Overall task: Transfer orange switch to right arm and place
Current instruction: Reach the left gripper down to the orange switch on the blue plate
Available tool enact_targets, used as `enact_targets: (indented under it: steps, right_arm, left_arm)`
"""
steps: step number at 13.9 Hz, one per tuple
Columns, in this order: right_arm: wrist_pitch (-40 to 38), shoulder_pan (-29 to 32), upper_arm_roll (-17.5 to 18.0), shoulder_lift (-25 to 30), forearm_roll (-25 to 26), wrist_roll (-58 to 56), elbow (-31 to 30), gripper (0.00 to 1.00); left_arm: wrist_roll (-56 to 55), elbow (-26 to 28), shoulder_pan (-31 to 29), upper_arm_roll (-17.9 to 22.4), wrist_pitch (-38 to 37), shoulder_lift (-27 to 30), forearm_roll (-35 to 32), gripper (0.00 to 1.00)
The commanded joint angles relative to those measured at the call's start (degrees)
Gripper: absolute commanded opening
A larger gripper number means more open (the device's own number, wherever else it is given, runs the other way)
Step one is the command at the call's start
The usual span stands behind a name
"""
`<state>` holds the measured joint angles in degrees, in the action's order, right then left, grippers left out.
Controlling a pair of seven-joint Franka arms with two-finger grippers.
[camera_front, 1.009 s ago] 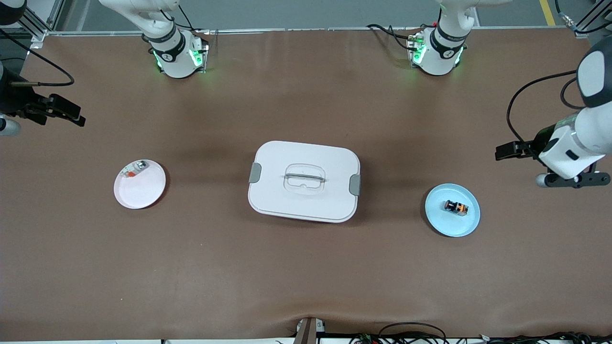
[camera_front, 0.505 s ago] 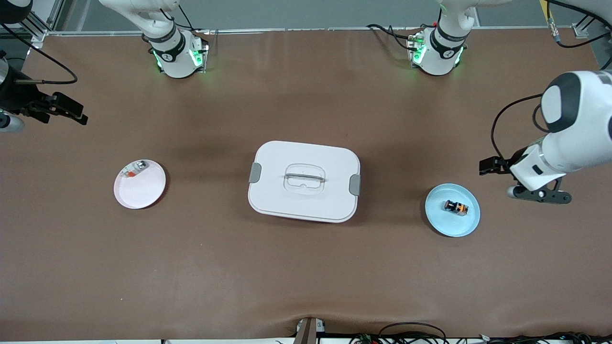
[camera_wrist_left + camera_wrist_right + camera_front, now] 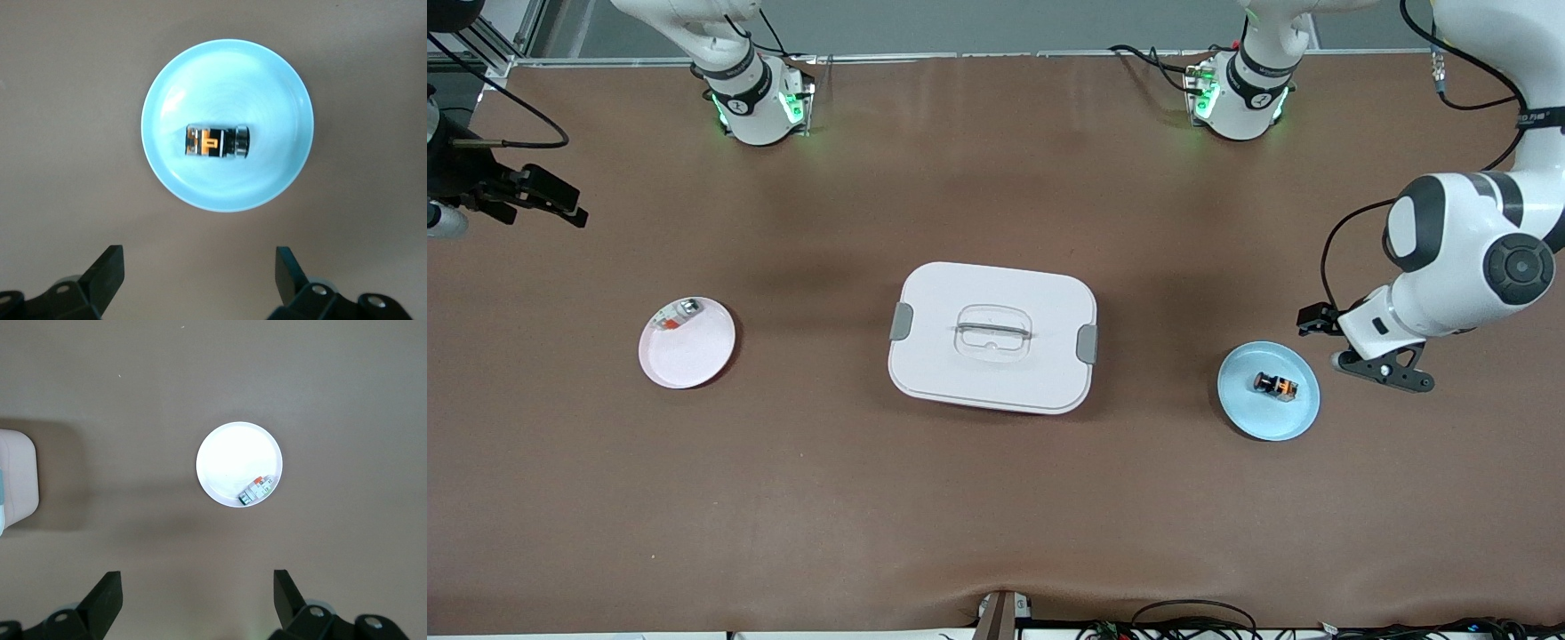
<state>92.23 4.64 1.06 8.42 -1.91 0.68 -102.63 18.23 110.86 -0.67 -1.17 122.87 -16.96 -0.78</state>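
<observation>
I'm working in a robotics lab: two glossy white robot arm bases (image 3: 751,102) with green lights are bolted along one edge of the brown-matted counter (image 3: 996,498), aluminium framing (image 3: 494,44) stands just beside it, and loose black cables (image 3: 1192,618) trail off its camera-side edge.

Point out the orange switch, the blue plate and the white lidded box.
orange switch (image 3: 215,141), left wrist view, on its orange and black body.
blue plate (image 3: 1249,411), front view, on a bare part of the dish near its rim.
white lidded box (image 3: 934,356), front view, on the flat lid beside the handle.
</observation>
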Motion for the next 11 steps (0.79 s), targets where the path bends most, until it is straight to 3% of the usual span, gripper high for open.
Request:
enact_targets:
  steps: [1, 11]
  right_arm:
    - [0.32, 1.15, 0.00, 0.37, -0.11, -0.06, -0.64, 1.00]
    - [-0.30, 1.16, 0.09, -0.86, 0.33, 0.03, -0.20, 1.00]
  left_arm:
    - [1.19, -0.38, 0.14, 0.11, 5.08, -3.86, -1.24, 1.00]
    - [1.81, -3.54, 0.85, -0.15, 8.97, -12.48, -2.30, 1.00]
